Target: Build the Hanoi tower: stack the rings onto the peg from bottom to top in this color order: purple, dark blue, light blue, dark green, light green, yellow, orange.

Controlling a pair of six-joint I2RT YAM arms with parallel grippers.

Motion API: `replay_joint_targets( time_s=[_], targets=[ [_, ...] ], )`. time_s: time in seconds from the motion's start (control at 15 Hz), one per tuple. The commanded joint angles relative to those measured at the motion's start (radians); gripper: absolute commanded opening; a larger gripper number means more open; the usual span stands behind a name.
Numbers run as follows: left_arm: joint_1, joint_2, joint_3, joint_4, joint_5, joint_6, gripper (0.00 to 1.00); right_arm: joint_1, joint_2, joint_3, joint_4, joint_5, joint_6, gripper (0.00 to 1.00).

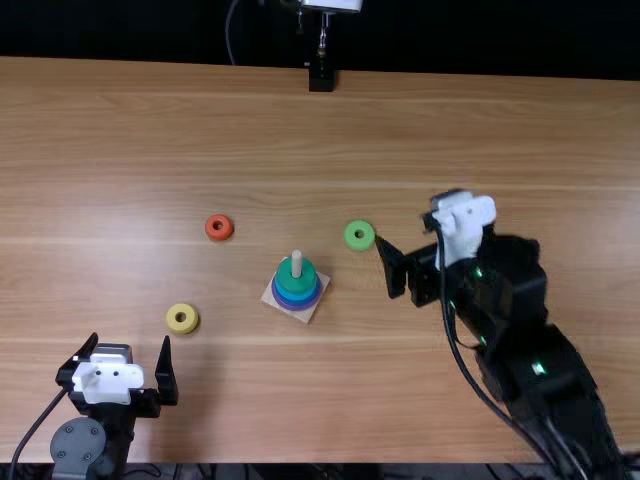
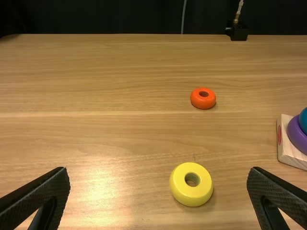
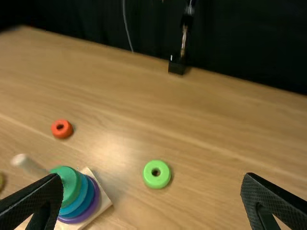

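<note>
The dark green ring is topping the stack; the light green ring is lying nearby, apparently coming next. The left gripper and right gripper are standing open, the right needing centring over that ring before lowering.

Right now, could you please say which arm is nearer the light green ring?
Right arm, its jaws beside the light green ring; the left arm is farther off, near the yellow ring.
</note>
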Motion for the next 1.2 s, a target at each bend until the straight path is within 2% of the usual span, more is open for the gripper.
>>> replay_joint_targets(
  time_s=[0.0, 0.33, 0.47, 0.73, 1.13],
  targets=[
    [0.011, -0.012, -0.105, -0.084, 0.009, 0.015, 1.0, 0.012, 0.103, 0.075, -0.032, 0.003, 0.005, 1.0],
    [0.011, -0.012, -0.105, -0.084, 0.009, 0.015, 1.0, 0.02, 0.367, 0.214, -0.216, -0.001, 0.006, 1.0],
    [0.011, -0.012, -0.105, -0.084, 0.009, 0.015, 1.0, 0.02, 0.459, 0.237, -0.211, 0.003, 0.012, 1.0],
    [0.011, -0.012, -0.105, -0.084, 0.009, 0.015, 1.0, 0.02, 0.64, 0.325, -0.216, 0.005, 0.003, 1.0],
    [0.011, -0.012, -0.105, -0.084, 0.009, 0.015, 1.0, 0.043, 0.791, 0.441, -0.224, 0.005, 0.008, 1.0]
  ],
)
